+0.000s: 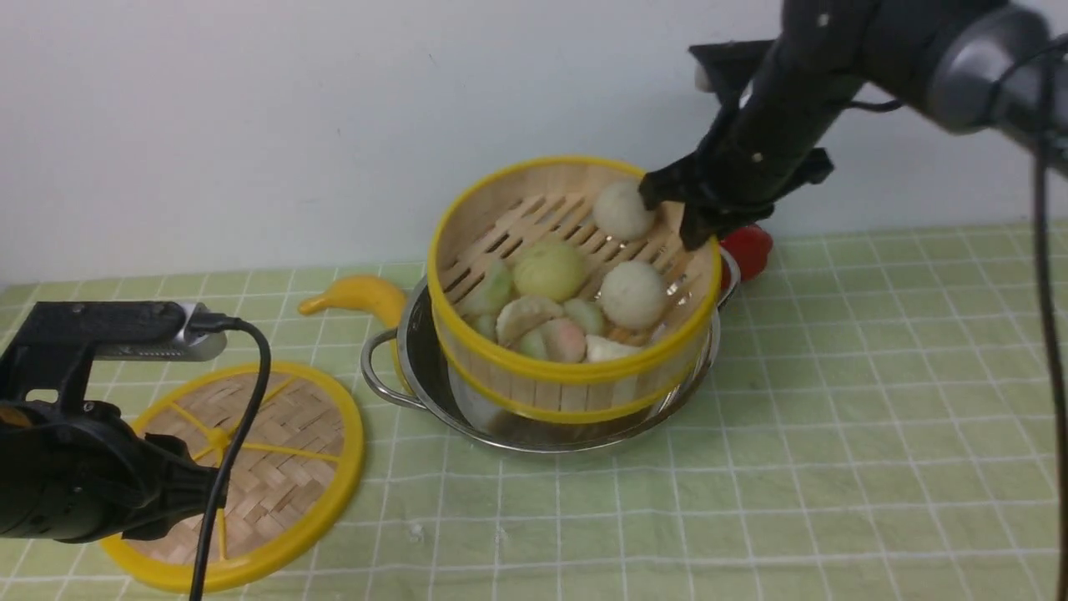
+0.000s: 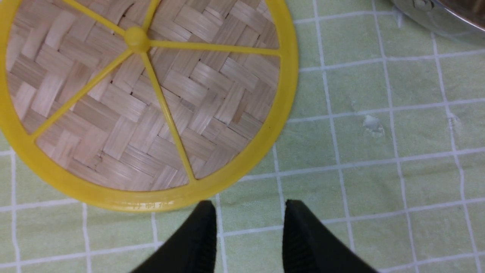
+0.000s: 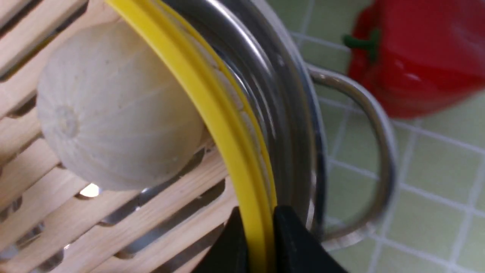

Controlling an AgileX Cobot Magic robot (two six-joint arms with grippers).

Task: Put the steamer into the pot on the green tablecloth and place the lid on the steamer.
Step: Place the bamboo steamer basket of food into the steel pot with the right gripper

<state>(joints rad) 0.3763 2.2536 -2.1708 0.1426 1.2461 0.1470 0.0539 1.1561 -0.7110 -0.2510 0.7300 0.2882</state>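
Flagging what's hidden first: left arm covers the near-left part of the lid (image 1: 284, 467) in the front view, and the left gripper (image 2: 249, 206) also shows in its wrist view. The pot (image 1: 417, 351) is mostly hidden by the steamer (image 1: 576, 371); its right handle shows clearly only in the right wrist view. Right gripper (image 1: 692, 225) is clamped on the steamer's far-right top rim, one finger inside and one outside. The steamer is tilted: near side down inside the pot, far side raised. The pot is mid-cloth, toward the far edge of the green tablecloth (image 1: 834, 417). The lid lies flat near the near-left corner, well apart from the pot. Left gripper's jaws are apart with nothing between, over bare cloth just beside the lid's rim. Clutter: banana (image 1: 359, 296) behind the pot's left side, red pepper (image 1: 748, 250) behind its right handle, both by the far edge. Count: one steamer, pot, lid, banana and pepper. Three round buns (image 1: 632, 294) are clear; the smaller pieces at the front are too bunched to count.
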